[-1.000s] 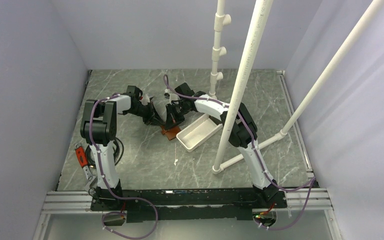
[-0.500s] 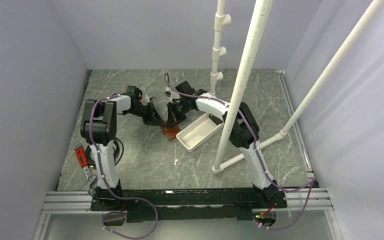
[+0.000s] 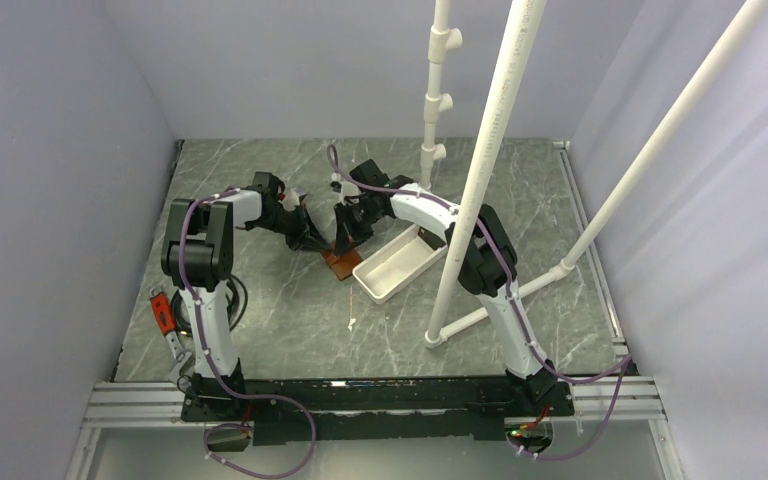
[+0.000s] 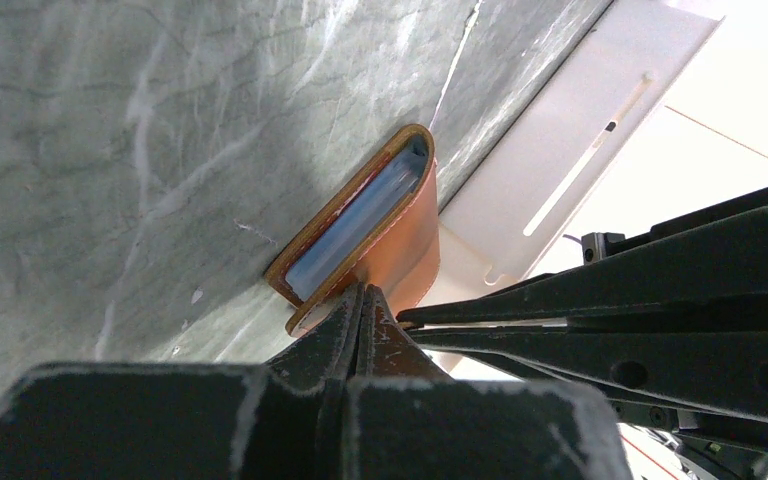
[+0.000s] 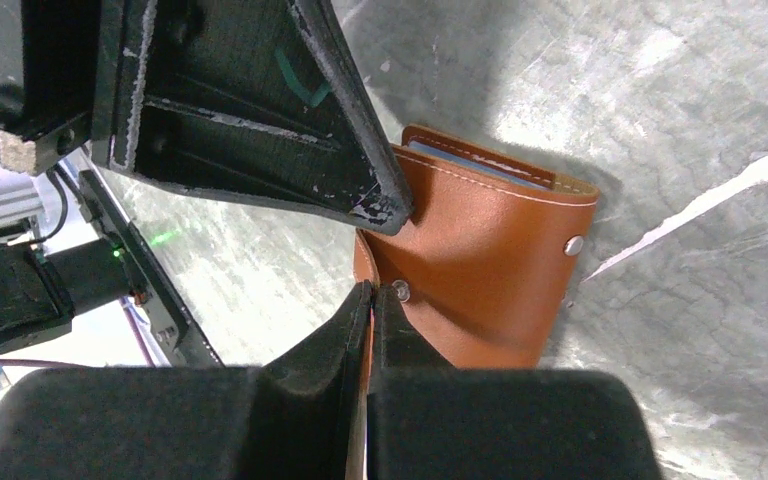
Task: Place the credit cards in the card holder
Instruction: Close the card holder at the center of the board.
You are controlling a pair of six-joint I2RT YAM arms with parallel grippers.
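The brown leather card holder (image 3: 340,264) lies on the marble table between my two grippers, folded over. In the left wrist view the card holder (image 4: 408,250) shows a blue credit card (image 4: 360,225) tucked edge-on inside it. My left gripper (image 4: 365,292) is shut, with its tips against the edge of the leather flap. My right gripper (image 5: 372,288) is shut on the flap of the card holder (image 5: 490,270), right beside a metal snap. The left fingers (image 5: 385,205) touch the holder's upper left corner. No other cards show.
A long white tray (image 3: 397,262) lies just right of the card holder, also seen as the white tray (image 4: 560,170). White pipes (image 3: 480,180) stand over the right half. A red-handled tool (image 3: 163,312) lies by the left arm's base.
The right arm's wrist has drifted slightly toward the back. Both grippers stay shut at the card holder, which has not moved.
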